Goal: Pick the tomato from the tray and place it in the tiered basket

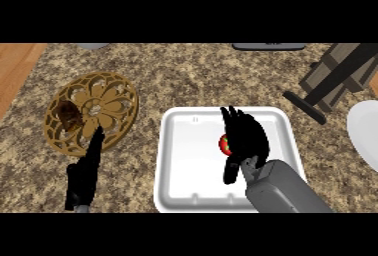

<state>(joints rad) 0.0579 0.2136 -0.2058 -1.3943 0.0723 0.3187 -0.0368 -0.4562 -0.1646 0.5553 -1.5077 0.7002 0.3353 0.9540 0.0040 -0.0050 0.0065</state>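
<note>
A red tomato with a green stem lies in the white tray, mostly hidden under my right hand. That hand hovers over the tray's right half with fingers straight and pointing away, thumb hanging down at its left. A round golden wicker piece with a flower pattern sits left of the tray and holds a dark brown item. My left hand stands at the golden piece's near edge, fingers straight and pointing up toward it.
The tiered basket, wooden with a dark frame, stands at the back right. A white plate shows at the right edge. A dark flat object lies at the back edge of the granite counter.
</note>
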